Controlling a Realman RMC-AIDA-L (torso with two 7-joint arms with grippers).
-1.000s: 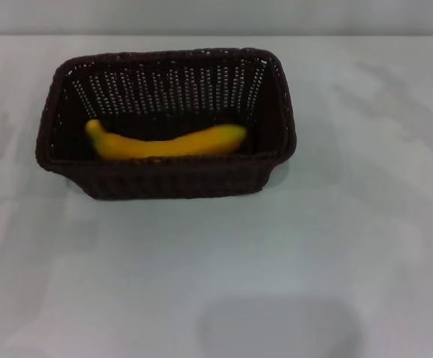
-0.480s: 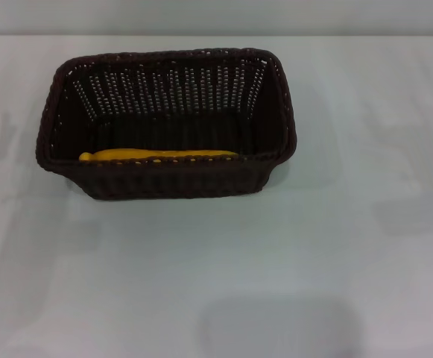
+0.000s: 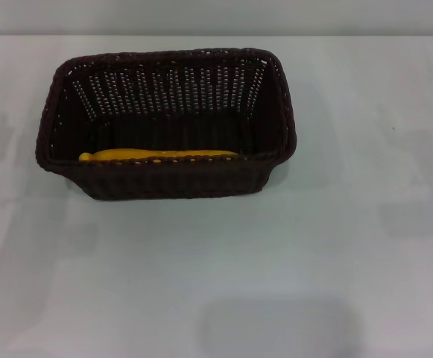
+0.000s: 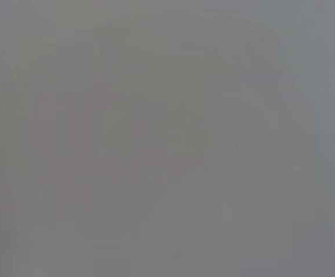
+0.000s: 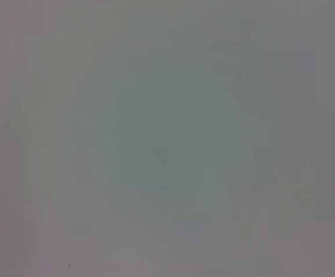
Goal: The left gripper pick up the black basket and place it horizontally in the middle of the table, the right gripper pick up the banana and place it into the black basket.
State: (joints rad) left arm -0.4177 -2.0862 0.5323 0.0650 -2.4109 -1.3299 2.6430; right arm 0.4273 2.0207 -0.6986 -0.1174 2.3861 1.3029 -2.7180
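The black basket [image 3: 168,186] stands lengthwise across the white table [image 3: 276,253], left of centre in the head view. The banana [image 3: 156,155] lies flat inside it along the near wall, with only its top yellow edge showing above the rim. Neither gripper shows in the head view. The left wrist view and the right wrist view show only a plain grey surface, with no fingers and no objects.
The table's far edge [image 3: 350,35] runs across the top of the head view, with a grey wall behind it. A soft shadow [image 3: 279,328] lies on the table near the front.
One second ago the banana lay higher and fully visible in the basket. Since half a second ago it rests low against the near wall, and my right gripper has moved down and sideways.
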